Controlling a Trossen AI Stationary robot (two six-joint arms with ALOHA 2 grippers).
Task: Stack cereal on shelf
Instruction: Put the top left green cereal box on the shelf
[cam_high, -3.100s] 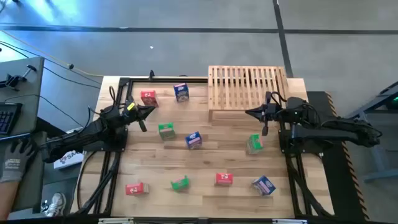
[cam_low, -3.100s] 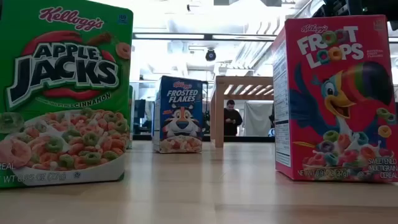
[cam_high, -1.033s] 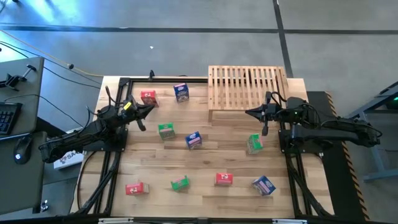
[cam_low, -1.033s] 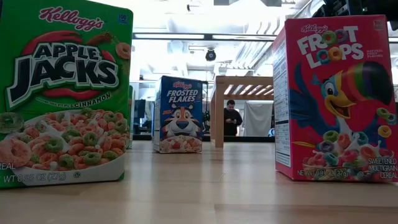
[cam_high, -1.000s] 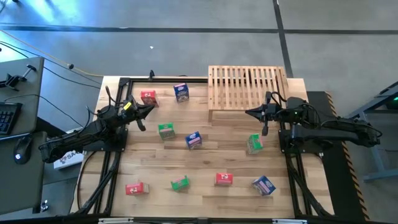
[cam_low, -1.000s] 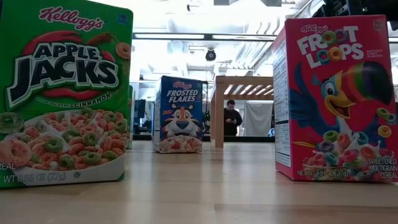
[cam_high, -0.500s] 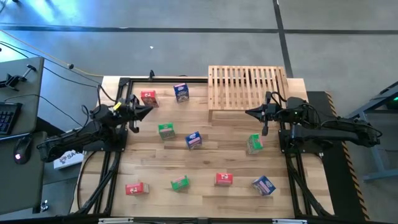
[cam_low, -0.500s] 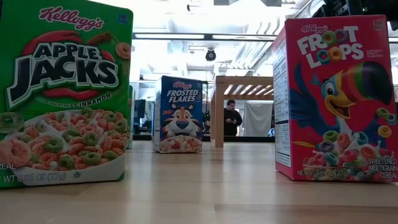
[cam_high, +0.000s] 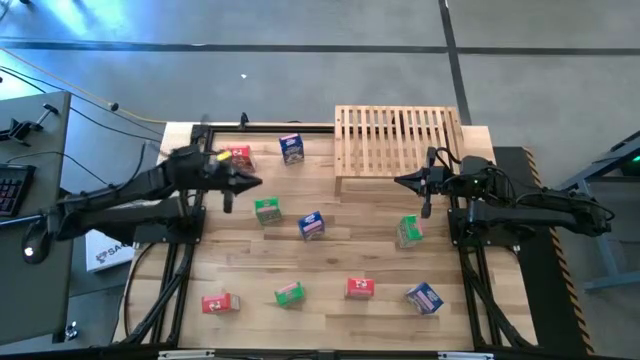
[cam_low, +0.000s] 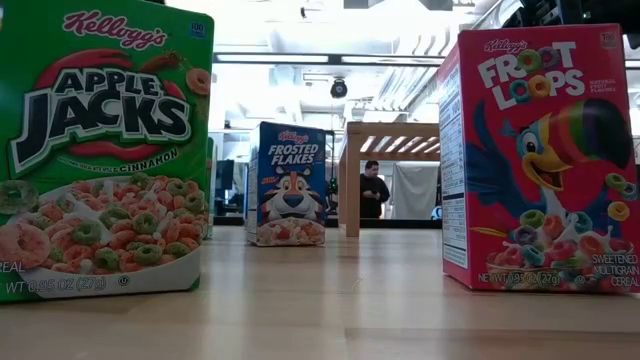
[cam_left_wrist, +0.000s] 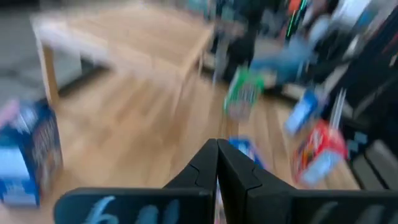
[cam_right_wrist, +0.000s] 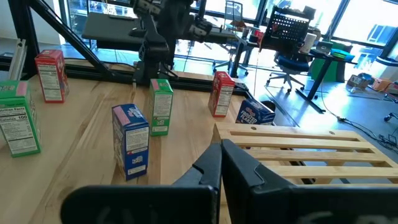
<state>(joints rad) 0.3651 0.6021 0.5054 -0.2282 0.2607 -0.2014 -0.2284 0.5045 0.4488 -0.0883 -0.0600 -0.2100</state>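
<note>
Nearest the table's front edge stand four cereal boxes: red, green, red, blue; mid-table stand a green box, a blue box and another green box; farthest are a red box, a blue box and the shelf, which carries no box. Judged handling: thin card, light, easily crushed or tipped, printed faces fairly slick; grip across the two narrow sides, mid-height, with moderate force. Left gripper is moving high above the table, short of the mid-table green box, fingers fully closed, empty; right gripper waits at the shelf's near edge, likewise closed and empty.
</note>
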